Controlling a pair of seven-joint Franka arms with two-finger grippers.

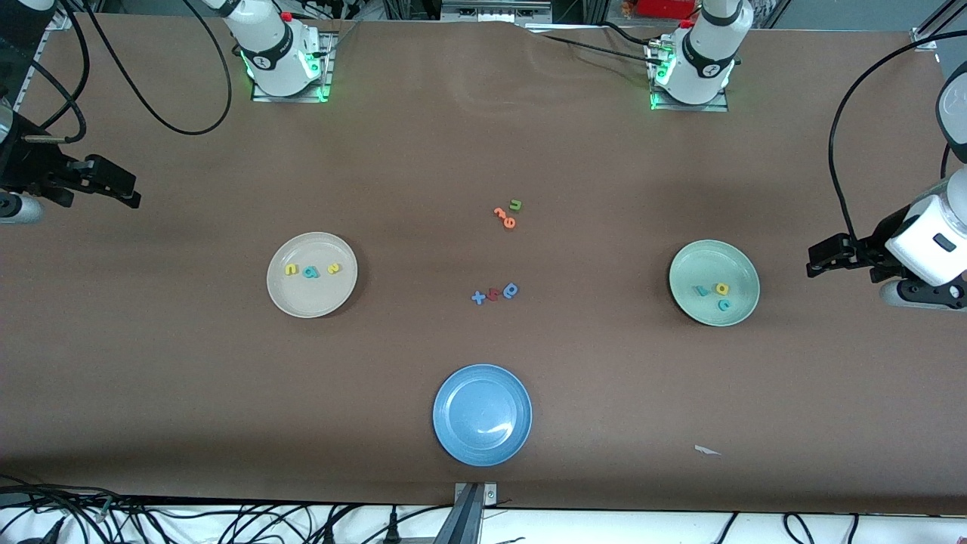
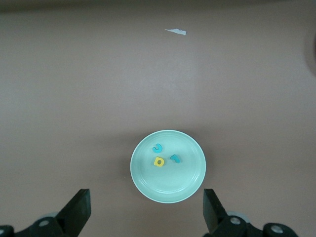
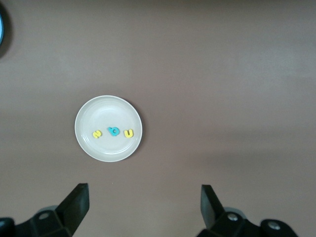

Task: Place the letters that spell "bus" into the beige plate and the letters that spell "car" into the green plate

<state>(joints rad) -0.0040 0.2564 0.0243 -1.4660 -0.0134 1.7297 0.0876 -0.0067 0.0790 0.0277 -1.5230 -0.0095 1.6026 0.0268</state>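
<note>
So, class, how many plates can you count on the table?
3. The beige plate lies toward the right arm's end, the green plate toward the left arm's end, and the blue plate between them, nearest the front camera. None seems hidden.

— What surface is being shown?
— A brown table (image 1: 483, 136) is being lit evenly from above; black cables (image 1: 151, 521) are being trailed along a white strip at its near edge.
— And at its upper edge?
— Metal framing (image 1: 483, 11) is being glimpsed.

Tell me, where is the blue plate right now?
The blue plate sits empty at the table's middle, nearest the front camera, between the beige plate and green plate.
</note>
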